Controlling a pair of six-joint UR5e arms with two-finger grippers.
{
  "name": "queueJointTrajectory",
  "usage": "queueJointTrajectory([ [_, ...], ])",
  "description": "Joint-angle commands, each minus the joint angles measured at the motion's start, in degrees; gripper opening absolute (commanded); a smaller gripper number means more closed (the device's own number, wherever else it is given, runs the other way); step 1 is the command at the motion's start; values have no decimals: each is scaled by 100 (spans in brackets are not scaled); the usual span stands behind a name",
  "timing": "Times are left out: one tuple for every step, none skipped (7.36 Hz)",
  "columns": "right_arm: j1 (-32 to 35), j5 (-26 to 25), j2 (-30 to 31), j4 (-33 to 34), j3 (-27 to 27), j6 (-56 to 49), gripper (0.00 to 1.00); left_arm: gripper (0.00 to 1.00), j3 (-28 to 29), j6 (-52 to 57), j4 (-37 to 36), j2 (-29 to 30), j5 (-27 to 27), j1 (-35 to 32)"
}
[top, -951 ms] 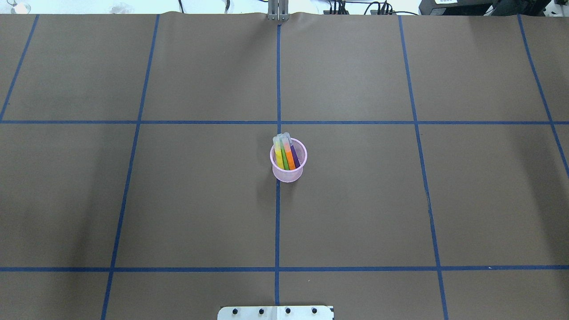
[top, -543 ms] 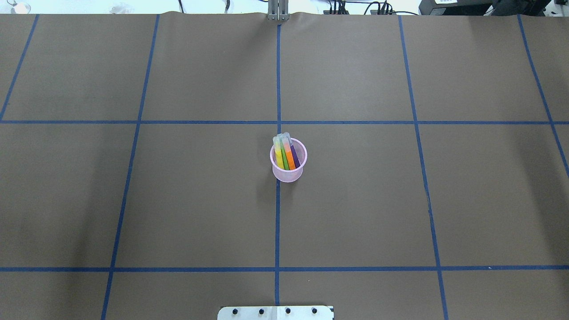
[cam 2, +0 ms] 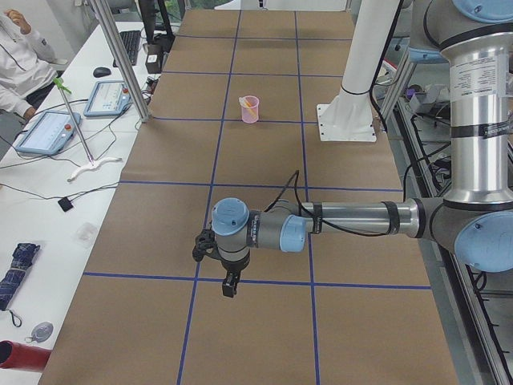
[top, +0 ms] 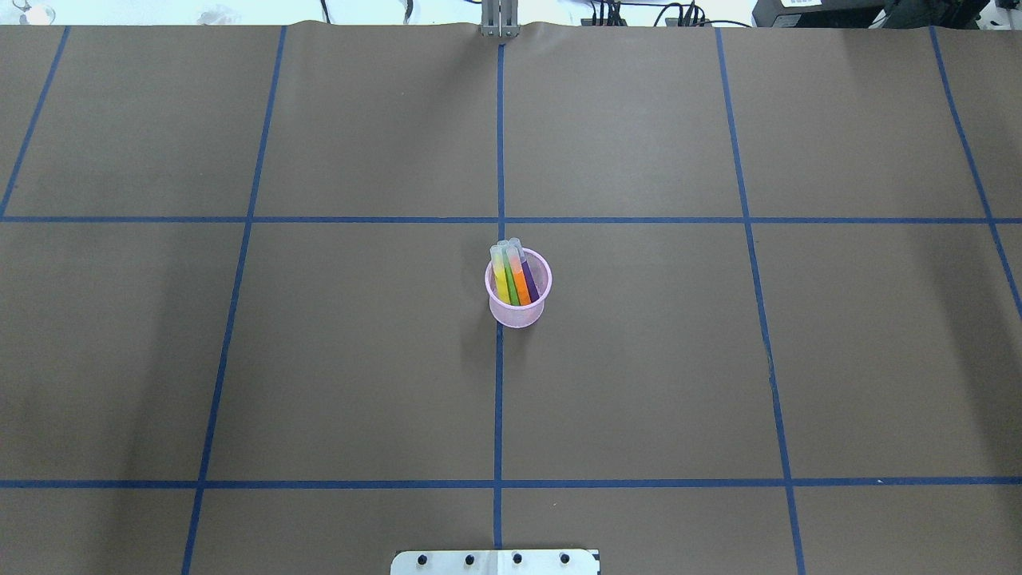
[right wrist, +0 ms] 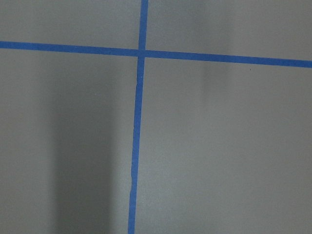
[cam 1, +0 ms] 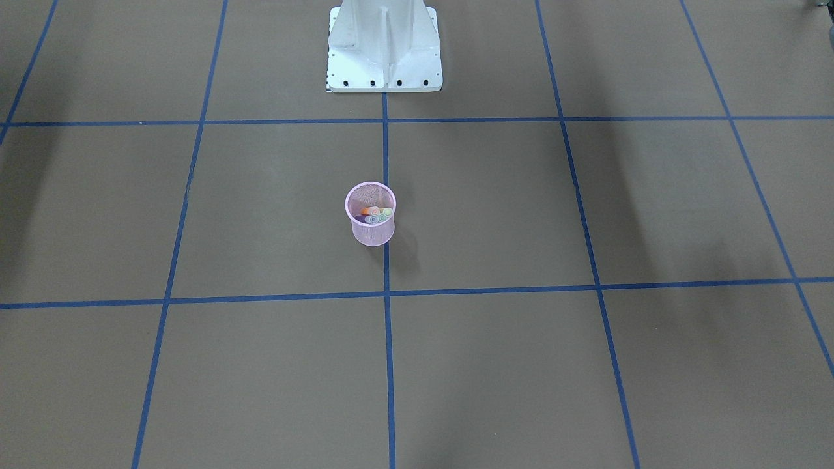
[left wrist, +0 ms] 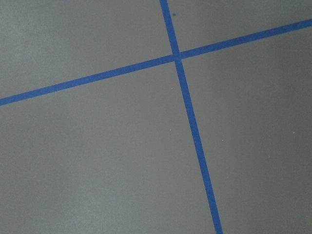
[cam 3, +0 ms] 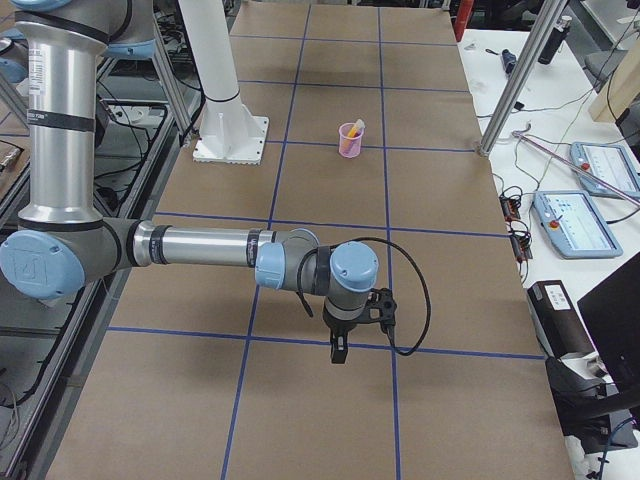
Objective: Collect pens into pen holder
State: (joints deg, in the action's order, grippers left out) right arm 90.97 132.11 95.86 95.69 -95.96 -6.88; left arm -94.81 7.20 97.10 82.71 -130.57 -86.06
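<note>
The pink mesh pen holder (top: 519, 307) stands upright near the table's middle, beside the centre tape line. The yellow (top: 500, 281), green (top: 509, 284), orange (top: 520, 284) and purple (top: 531, 281) pens stand inside it, pale caps up and leaning to the far side. The holder also shows in the front view (cam 1: 370, 231). My left gripper (cam 2: 229, 287) hangs over the table's left end, far from the holder. My right gripper (cam 3: 339, 352) hangs over the right end. Both show only in side views, and both are open.
The robot's white base plate (top: 495, 561) sits at the near edge. Blue tape lines grid the brown table. A side bench with tablets (cam 2: 48, 128) and a seated person (cam 2: 16, 56) lies beyond metal posts (cam 2: 120, 56). Wrist views show only table and tape.
</note>
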Motion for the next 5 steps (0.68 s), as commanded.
queueJointTrajectory([
  [0, -19, 47, -7, 16, -15, 100, 100, -2, 27, 19, 8, 23, 1],
  [0, -19, 56, -7, 77, 2, 100, 100, -2, 27, 19, 8, 23, 1],
  [0, -19, 56, -7, 77, 28, 100, 100, 7, 36, 19, 8, 23, 10],
  [0, -10, 73, -7, 77, 3, 100, 100, 7, 27, 19, -1, 23, 10],
  [0, -1, 73, -7, 69, 2, 100, 100, 15, 27, 19, -1, 23, 10],
])
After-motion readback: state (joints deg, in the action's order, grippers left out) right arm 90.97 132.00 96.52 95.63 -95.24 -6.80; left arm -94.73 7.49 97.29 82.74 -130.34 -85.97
